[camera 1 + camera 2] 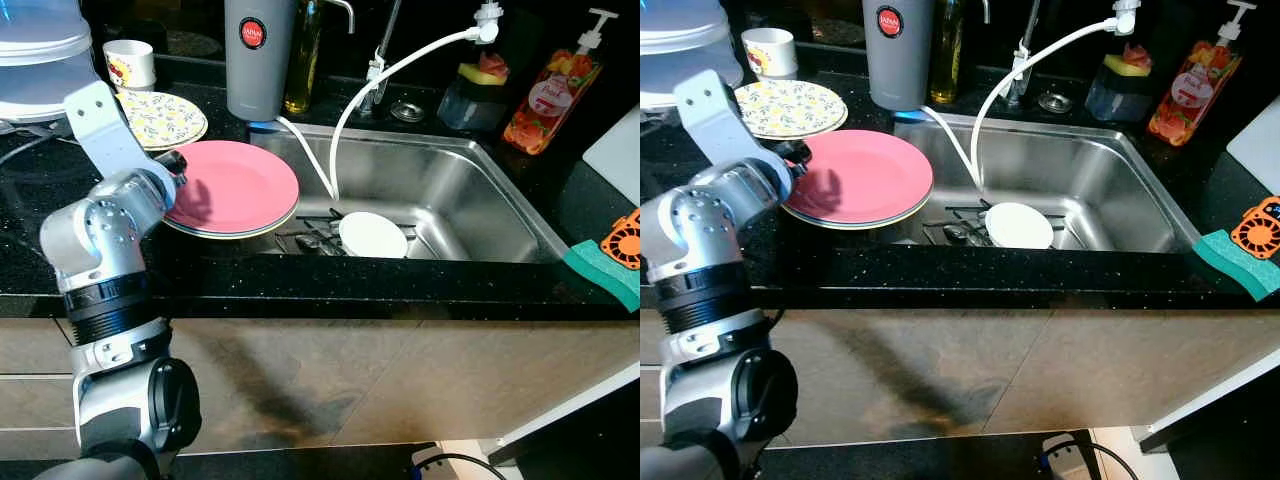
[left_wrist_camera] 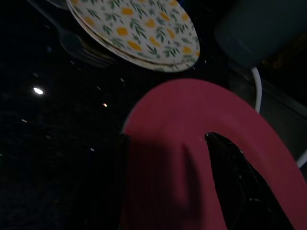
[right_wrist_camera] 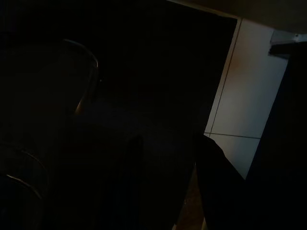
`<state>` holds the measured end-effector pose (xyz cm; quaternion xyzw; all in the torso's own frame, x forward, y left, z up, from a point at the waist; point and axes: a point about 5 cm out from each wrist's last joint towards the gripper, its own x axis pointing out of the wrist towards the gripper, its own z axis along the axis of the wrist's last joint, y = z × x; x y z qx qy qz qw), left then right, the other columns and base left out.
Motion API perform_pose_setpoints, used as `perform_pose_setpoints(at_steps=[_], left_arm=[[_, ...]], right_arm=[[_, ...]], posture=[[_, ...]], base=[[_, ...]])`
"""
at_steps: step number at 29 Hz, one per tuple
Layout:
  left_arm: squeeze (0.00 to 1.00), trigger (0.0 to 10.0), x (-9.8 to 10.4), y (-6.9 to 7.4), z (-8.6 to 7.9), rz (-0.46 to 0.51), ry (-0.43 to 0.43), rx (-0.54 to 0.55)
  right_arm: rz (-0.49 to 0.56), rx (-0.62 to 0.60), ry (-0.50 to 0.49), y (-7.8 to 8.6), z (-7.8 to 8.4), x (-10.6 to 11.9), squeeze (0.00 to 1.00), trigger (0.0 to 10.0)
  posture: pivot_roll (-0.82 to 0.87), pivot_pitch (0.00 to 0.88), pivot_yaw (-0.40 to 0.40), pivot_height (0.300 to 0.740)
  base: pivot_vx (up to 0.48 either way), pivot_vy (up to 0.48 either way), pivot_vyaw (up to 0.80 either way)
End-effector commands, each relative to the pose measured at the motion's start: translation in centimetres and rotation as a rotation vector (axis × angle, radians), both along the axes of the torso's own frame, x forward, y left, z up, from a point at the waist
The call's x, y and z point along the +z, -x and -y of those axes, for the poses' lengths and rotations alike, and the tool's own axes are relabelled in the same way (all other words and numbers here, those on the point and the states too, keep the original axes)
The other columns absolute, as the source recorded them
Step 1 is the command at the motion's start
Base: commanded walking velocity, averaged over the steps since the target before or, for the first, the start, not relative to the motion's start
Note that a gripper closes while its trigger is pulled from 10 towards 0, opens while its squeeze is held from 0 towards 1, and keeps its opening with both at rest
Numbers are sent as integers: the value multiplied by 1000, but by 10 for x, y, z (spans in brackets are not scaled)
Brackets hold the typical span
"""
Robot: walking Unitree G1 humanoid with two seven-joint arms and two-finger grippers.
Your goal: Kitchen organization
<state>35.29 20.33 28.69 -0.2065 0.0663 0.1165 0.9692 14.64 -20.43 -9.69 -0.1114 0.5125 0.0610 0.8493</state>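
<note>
Your black table [image 1: 420, 285] carried a steel sink [image 1: 470, 190] holding a white bowl [image 1: 372, 235]; your left pincer [image 2: 165, 143] gaped over the pink plate [image 1: 235, 185], gripping nothing.

We saw a round pink plate [image 1: 235, 186] lying flat atop a stack beside the sink [image 1: 470, 190].

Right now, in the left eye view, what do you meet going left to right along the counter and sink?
Left arm's elbow → pink plate → white bowl in the sink → green sponge on the counter's right edge.
</note>
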Motion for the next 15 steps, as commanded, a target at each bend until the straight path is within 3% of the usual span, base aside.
perform_pose_setpoints(at_steps=[1, 15], left_arm=[[0, 10000, 1, 1, 1, -7, -1, -15], [0, 10000, -18, -2, -5, -70, 18, -29]], right_arm=[[-9, 5, 17, 2, 5, 0, 0, 10000], [4, 10, 12, -3, 2, 1, 0, 10000]], posture=[[163, 46, -130, 740], [170, 27, -125, 740]], base=[[0, 0, 0], [0, 0, 0]])
